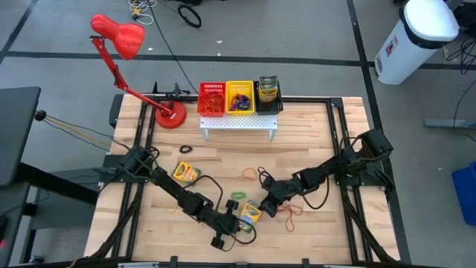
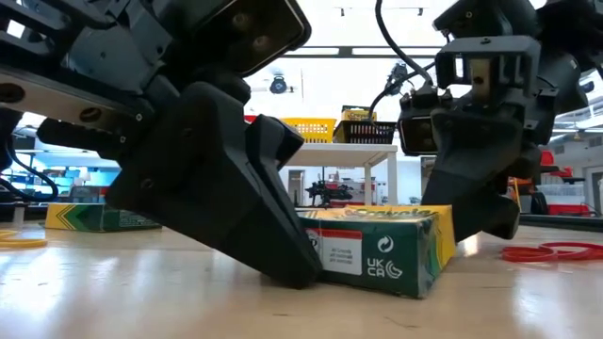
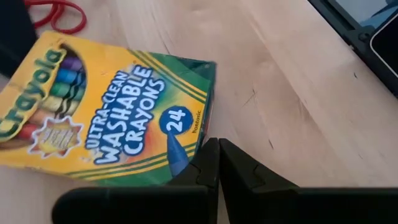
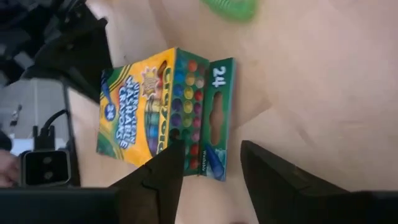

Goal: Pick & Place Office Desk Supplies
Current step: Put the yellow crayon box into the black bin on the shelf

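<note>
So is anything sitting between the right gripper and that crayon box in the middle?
Nothing visible does. The right gripper is open right at the crayon box, rubber bands near it. The shut left gripper sits at the box's opposite side, not between them.

crayon box (image 1: 251,214) between left end effector (image 1: 236,223) and right end effector (image 1: 269,206).

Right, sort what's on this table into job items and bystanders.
Job: crayon box between the left gripper and right gripper; second crayon box; loose rubber bands; red bin; yellow bin.
Bystanders: red desk lamp; white rack.
</note>
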You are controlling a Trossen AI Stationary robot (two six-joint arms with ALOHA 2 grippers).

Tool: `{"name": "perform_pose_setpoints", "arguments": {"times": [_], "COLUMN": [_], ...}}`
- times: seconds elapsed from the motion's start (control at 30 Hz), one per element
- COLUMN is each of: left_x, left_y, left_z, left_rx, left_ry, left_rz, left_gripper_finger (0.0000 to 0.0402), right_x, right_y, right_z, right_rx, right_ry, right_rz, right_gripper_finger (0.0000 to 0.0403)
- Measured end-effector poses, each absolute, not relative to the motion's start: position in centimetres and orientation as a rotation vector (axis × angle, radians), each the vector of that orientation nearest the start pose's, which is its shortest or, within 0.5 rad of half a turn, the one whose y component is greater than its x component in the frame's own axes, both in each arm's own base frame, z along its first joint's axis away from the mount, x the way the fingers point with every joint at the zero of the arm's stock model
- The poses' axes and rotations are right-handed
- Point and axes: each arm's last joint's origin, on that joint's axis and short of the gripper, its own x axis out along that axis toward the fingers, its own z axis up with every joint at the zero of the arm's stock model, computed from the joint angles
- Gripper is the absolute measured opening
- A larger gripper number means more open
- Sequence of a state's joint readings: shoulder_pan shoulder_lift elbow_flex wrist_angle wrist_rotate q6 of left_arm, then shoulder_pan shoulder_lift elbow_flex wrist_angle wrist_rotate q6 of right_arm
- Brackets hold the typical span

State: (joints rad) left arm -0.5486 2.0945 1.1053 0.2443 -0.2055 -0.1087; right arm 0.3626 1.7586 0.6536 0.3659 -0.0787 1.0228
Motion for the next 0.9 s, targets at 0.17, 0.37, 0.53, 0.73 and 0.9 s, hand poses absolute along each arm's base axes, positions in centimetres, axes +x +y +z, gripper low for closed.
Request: {"name": "perform_pose_setpoints", "arguments": {"times": [0.17, 0.37, 0.53, 0.73, 0.9], "left_x": [35.05, 35.04, 35.03, 35.04, 34.94], "left_y": [-20.71, -20.70, -20.69, -20.67, -20.66], "left_z": [9.49, 9.48, 9.47, 9.47, 9.60], "left_rx": [0.175, 0.175, 0.176, 0.182, 0.180], "left_ry": [0.715, 0.717, 0.718, 0.715, 0.716], "left_rz": [-0.284, -0.284, -0.283, -0.269, -0.242], "left_gripper_finger": [0.0011, 0.0011, 0.0011, 0.0011, 0.0029], "right_x": [28.49, 28.58, 28.75, 28.79, 28.78], "right_y": [11.21, 11.28, 11.38, 11.38, 11.37], "right_z": [10.76, 10.90, 11.13, 11.19, 11.30], "right_rx": [0.872, 0.876, 0.875, 0.843, 0.810], "right_ry": [0.870, 0.857, 0.829, 0.817, 0.807], "right_rz": [0.053, 0.068, 0.090, 0.103, 0.111], "right_gripper_finger": [0.0154, 0.0124, 0.0082, 0.0008, 0.0009]}}
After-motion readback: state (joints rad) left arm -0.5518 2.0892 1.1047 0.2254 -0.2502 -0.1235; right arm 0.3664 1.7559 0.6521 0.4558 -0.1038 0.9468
